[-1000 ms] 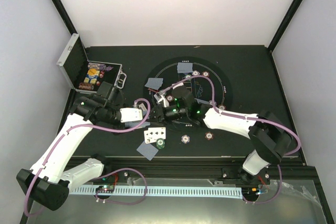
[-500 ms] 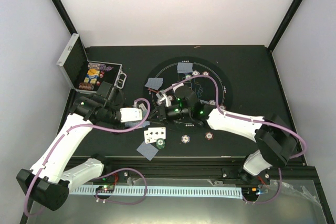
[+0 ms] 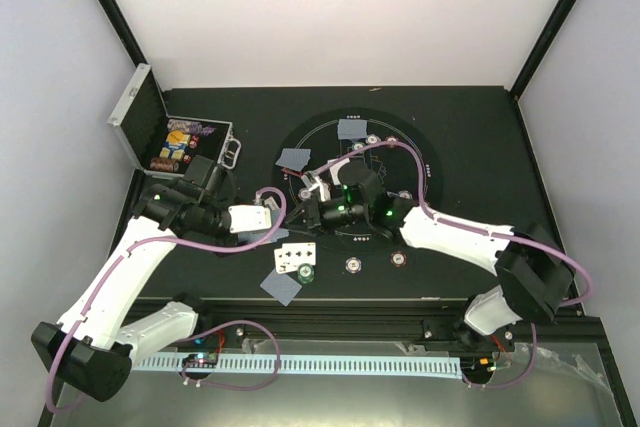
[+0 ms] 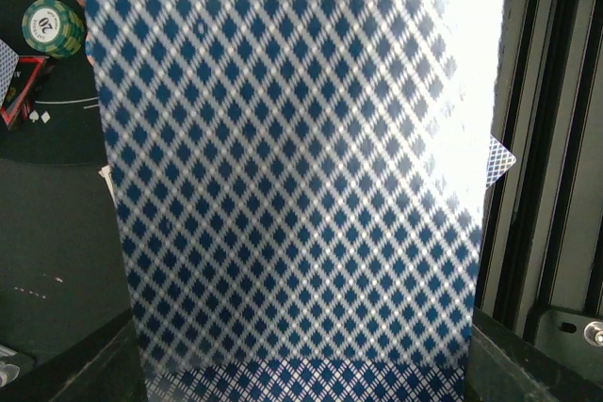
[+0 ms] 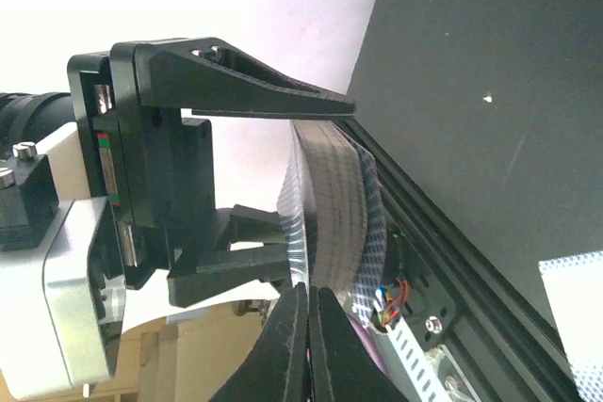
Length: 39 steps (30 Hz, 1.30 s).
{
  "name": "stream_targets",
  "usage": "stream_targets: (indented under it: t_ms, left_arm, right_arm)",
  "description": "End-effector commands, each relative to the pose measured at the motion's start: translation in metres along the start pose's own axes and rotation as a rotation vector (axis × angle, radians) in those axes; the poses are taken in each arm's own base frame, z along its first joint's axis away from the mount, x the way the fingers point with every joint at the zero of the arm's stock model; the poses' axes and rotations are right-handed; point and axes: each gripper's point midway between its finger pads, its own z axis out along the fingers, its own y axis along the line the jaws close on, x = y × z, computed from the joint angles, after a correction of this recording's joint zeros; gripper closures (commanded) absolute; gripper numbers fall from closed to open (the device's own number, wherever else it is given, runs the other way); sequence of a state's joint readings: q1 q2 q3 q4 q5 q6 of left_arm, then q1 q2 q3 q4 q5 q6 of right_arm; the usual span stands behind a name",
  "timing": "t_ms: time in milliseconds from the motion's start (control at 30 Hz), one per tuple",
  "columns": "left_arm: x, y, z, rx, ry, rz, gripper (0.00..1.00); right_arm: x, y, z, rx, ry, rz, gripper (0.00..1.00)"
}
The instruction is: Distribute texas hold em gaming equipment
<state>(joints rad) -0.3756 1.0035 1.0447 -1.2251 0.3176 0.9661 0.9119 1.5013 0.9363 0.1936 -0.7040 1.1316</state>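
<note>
Diamond-lattice backs, blue on white and glossy, fill the left wrist view. The deck (image 4: 283, 185) is clamped flat between the black, tapering fingers of the left gripper (image 5: 316, 181), close to the grooved black rail (image 4: 537, 138). The right gripper (image 5: 307, 303) has its slim fingers pressed together, tips at the deck's lower edge; whether they pinch a card cannot be told.

A stack of ridged green chips (image 4: 52, 25) and a red triangle marker (image 4: 19, 91) lie on the round mat (image 3: 415, 142), which is matte black with thin printed lines. A face-up card (image 3: 295, 257) lies at the mat's near edge and a face-down card (image 3: 352, 129) at its far edge. Beside them, a brown-red chip (image 3: 399, 258) rests flat. A silver case (image 3: 140, 112) stands open at the far left of the table (image 3: 480, 147).
</note>
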Motion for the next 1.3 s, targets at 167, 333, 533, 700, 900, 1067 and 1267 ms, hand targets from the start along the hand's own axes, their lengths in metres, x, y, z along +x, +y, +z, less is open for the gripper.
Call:
stream_targets:
  t_ms: [167,333,533,700,900,1067,1267]
  left_arm:
    - [-0.005,0.003,-0.006,-0.025,-0.013,0.026,0.98]
    - [-0.007,0.004,-0.007,-0.021,-0.019,0.022,0.98]
    - [-0.006,0.003,-0.007,-0.020,-0.013,0.015,0.98]
    - [-0.005,0.004,-0.007,-0.021,-0.010,0.008,0.98]
    - [-0.004,0.005,-0.006,-0.026,-0.002,0.004,0.99]
    - [-0.005,0.006,-0.007,-0.026,0.000,0.003,0.98]
    - [-0.006,0.007,-0.007,-0.021,-0.002,-0.002,0.99]
  right_arm:
    - [-0.051,-0.012,-0.083,0.193,-0.125,-0.143,0.99]
    - [-0.098,-0.046,-0.143,0.601,-0.291,-0.384,0.99]
    - [-0.152,-0.085,-0.188,1.123,-0.343,-0.787,0.99]
    - [-0.187,-0.133,-0.201,1.599,-0.144,-1.020,0.99]
    - [-0.197,-0.167,-0.173,1.660,-0.018,-1.181,0.99]
    - [-0.188,-0.197,-0.147,1.618,0.103,-1.245,0.99]
    - [-0.181,-0.219,-0.120,1.553,0.178,-1.278,0.99]
